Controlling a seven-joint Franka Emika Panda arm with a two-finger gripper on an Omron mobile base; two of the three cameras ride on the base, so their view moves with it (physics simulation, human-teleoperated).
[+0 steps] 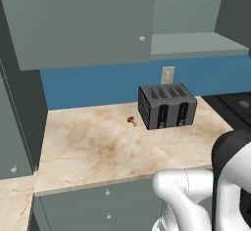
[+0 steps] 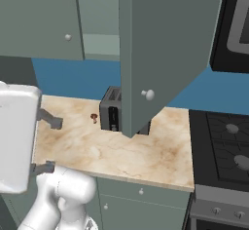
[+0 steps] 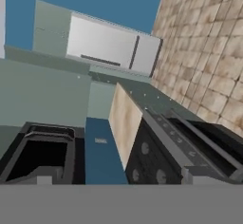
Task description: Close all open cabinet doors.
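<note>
- Marbled beige counter (image 1: 98,147) under grey-green wall cupboards, with a blue wall behind; a black toaster (image 1: 167,106) stands toward the back, and a stove (image 2: 226,146) lies to the right.
- We see one cupboard door (image 2: 165,44) swung wide open, standing out over the counter in the right base view, its knob (image 2: 148,95) near the lower corner and its long axis vertical.
- Beside it, the left door (image 1: 83,22) lies flat and shut, with the open shelf (image 1: 196,44) exposed to its right.
- We judge the hand is turned away from the open door: its camera looks along the stove front and floor, rolled sideways.
- Two dark fingertips (image 3: 42,178) rise well apart at the bottom edge, holding nothing.
- Next, we expect the arm must swing up toward the door's outer face.
</note>
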